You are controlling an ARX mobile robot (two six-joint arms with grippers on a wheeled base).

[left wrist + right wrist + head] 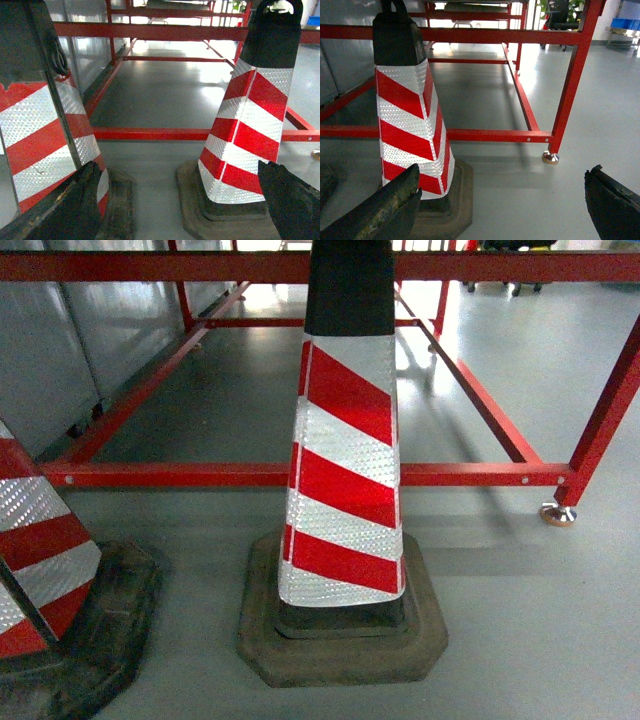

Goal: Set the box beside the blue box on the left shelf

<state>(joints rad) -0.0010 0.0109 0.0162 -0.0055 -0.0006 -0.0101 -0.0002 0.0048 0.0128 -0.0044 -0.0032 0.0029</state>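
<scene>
Neither the box nor the left shelf shows in any view. My left gripper (179,200) is open; its dark fingers (75,205) stand wide apart low over the grey floor, and floor and the lower part of a striped cone show between them. My right gripper (502,202) is open too, with nothing in its fingers (612,205). Neither gripper appears in the head view. A small patch of blue (627,22) lies far off at the right wrist view's top right, too small to tell what it is.
A red-and-white striped traffic cone (345,470) on a dark rubber base stands straight ahead, close by. A second cone (45,570) is at the left edge. Behind them runs a red steel frame (200,475) with a foot (557,513) at the right. Grey panels (60,330) line the left.
</scene>
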